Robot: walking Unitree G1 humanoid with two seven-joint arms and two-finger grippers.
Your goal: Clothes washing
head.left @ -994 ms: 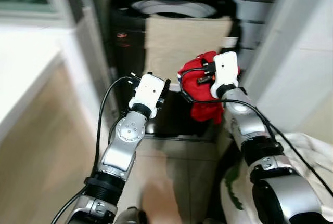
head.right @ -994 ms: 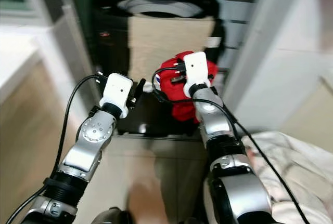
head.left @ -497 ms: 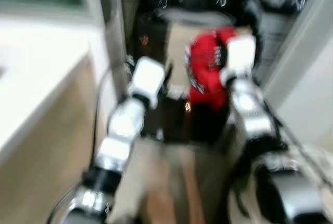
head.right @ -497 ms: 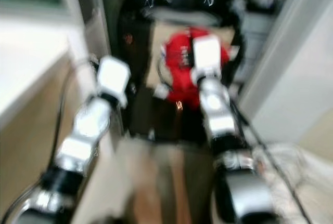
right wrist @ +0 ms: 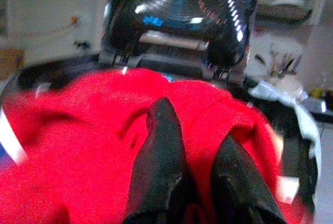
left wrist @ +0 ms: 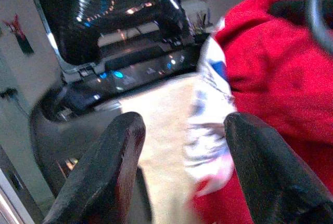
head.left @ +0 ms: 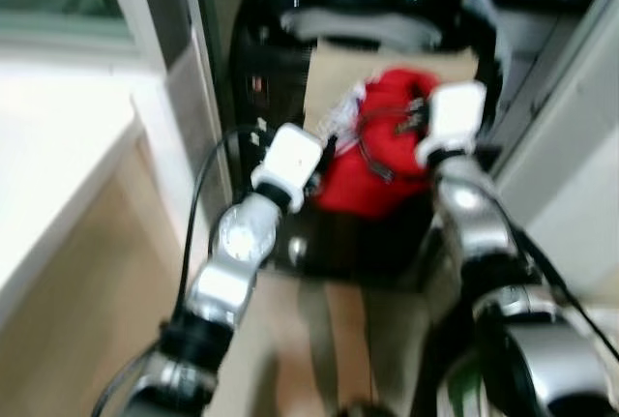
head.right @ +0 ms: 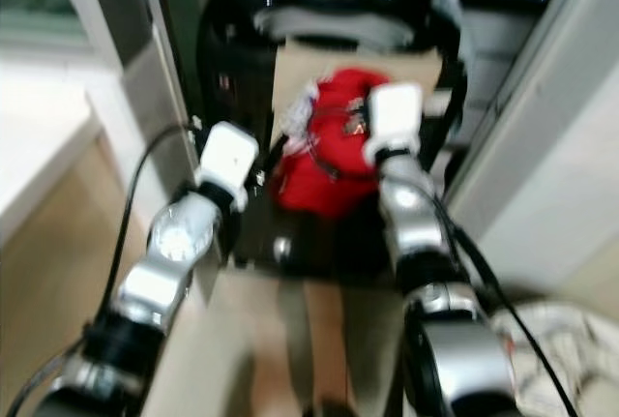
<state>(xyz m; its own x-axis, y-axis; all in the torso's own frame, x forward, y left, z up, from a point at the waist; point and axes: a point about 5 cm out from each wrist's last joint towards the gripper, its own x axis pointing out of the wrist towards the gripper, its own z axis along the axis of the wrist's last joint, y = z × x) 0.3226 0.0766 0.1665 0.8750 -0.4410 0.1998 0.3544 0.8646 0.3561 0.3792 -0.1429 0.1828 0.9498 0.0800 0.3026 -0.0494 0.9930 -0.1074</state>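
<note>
Right gripper (right wrist: 190, 146) is clamped on the red garment (head.left: 372, 151), fingers pinched into a fold of the cloth, holding it up in front of the black top-load washing machine (head.left: 377, 11). The garment hangs against the beige cloth (head.left: 334, 74) draped over the washer's front edge, below the open tub rim. A white printed patch (left wrist: 210, 115) shows on the garment's edge nearest the left arm.

Left gripper (left wrist: 182, 169) is open, fingers spread wide, nothing between them. It sits just beside the garment on the robot's left, aimed at the washer's lit control panel (left wrist: 140, 70) and raised lid (left wrist: 104, 5).

White counter (head.left: 48, 156) runs along the robot's left. A white wall (head.left: 580, 165) stands at the right. Light laundry pile (head.right: 561, 349) lies on the floor by the right arm. Head views are motion-blurred.
</note>
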